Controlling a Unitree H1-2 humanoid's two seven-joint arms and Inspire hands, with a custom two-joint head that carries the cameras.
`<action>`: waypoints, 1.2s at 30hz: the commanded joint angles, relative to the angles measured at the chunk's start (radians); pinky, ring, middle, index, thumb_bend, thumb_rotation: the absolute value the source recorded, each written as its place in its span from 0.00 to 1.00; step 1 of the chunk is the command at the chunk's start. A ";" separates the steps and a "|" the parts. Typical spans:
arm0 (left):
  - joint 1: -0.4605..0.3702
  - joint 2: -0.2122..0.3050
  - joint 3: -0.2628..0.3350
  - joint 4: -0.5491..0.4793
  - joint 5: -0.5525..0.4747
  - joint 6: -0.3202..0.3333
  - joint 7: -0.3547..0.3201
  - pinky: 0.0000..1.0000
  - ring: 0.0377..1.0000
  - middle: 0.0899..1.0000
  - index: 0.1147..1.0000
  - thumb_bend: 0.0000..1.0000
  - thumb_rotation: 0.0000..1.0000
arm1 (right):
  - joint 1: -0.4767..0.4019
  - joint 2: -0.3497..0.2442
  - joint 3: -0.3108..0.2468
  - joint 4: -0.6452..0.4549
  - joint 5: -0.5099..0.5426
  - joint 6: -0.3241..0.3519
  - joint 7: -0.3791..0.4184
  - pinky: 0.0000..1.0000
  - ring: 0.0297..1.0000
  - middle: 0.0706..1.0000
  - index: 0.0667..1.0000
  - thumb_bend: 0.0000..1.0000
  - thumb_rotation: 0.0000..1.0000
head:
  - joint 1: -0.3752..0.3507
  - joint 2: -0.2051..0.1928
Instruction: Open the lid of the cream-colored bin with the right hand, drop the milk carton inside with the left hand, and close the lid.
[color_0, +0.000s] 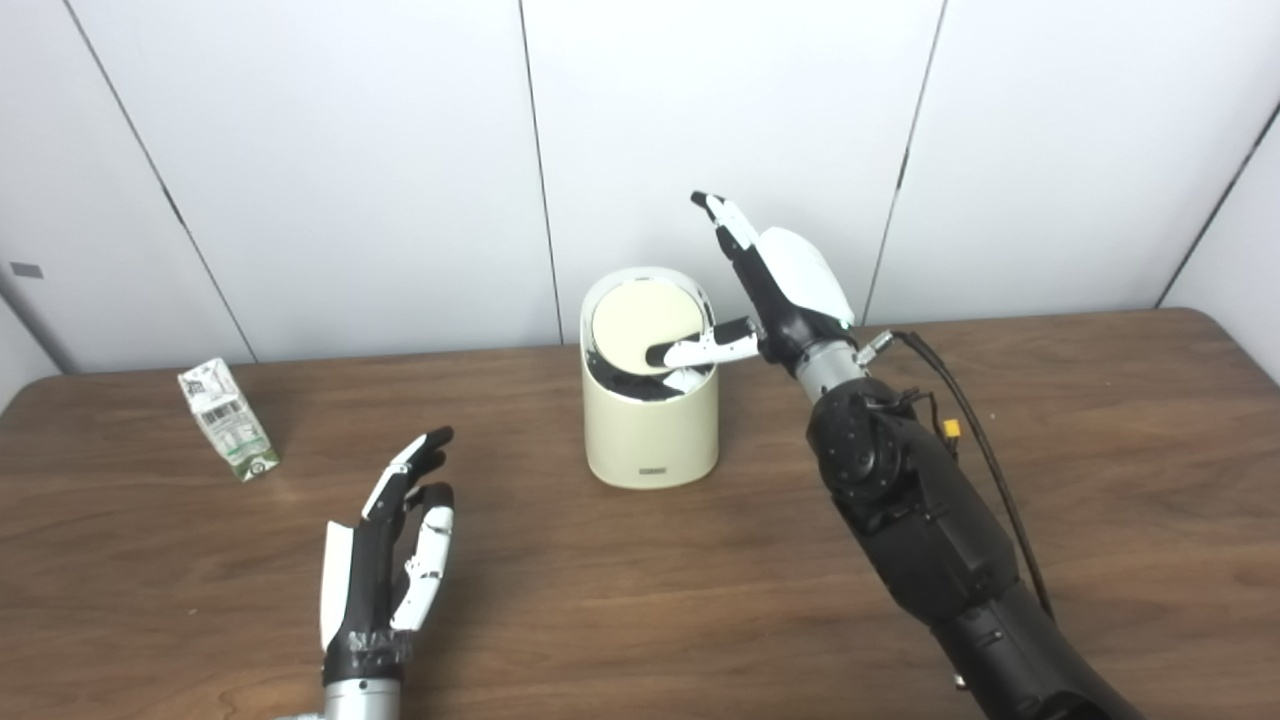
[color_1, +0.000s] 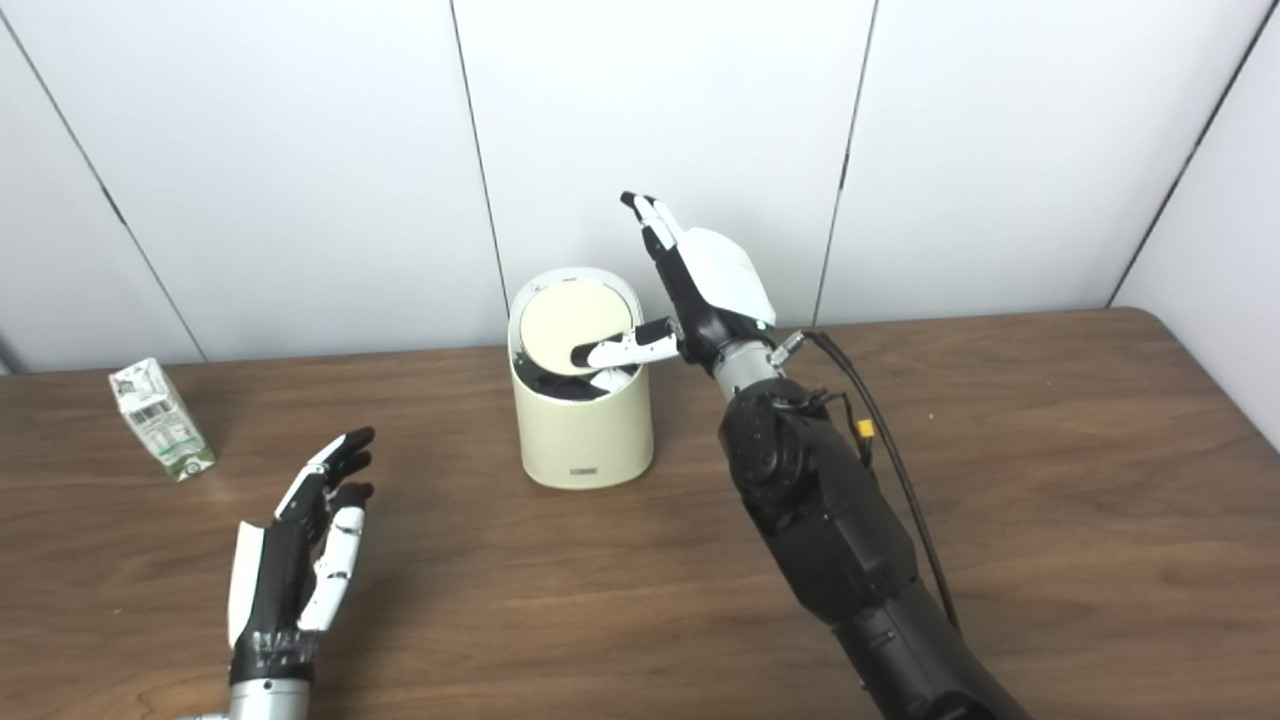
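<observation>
cream plastic, the bin (color_0: 650, 420) stands mid-table with its lid (color_0: 645, 325) still shut; the right hand (color_0: 775, 290) has fingers spread, thumb reaching over the rim, gripping nothing. the milk carton (color_0: 228, 420) stands well apart at far left, likely light, crushable card, best pinched across its flat sides. the left hand (color_0: 385, 555) hovers open and empty, near it. dark wood-grain table (color_0: 1100, 450), plain white panelled walls (color_0: 350, 150) behind

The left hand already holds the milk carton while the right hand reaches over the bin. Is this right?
Not quite. The left hand is open and holds nothing; the carton stands apart on the table, as the left eye view shows. The right hand does reach over the bin.
</observation>
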 joint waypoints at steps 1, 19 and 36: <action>0.019 -0.019 -0.015 0.046 0.012 -0.015 0.012 0.75 0.84 0.86 0.85 0.30 0.83 | -0.037 -0.012 0.002 -0.011 -0.013 -0.004 0.008 0.80 0.91 0.98 0.97 0.99 0.26 | -0.001 0.001; 0.019 -0.013 -0.017 0.049 -0.001 -0.019 0.008 0.75 0.84 0.86 0.85 0.30 0.82 | -0.014 -0.013 -0.027 -0.048 0.061 -0.021 0.046 0.69 0.85 0.96 0.95 0.87 0.99 | -0.005 -0.001; 0.023 -0.013 -0.017 0.044 0.004 -0.014 0.010 0.76 0.84 0.86 0.85 0.30 0.82 | 0.049 0.001 -0.076 -0.067 0.148 -0.134 -0.019 0.78 0.91 0.96 0.95 0.90 1.00 | -0.003 -0.004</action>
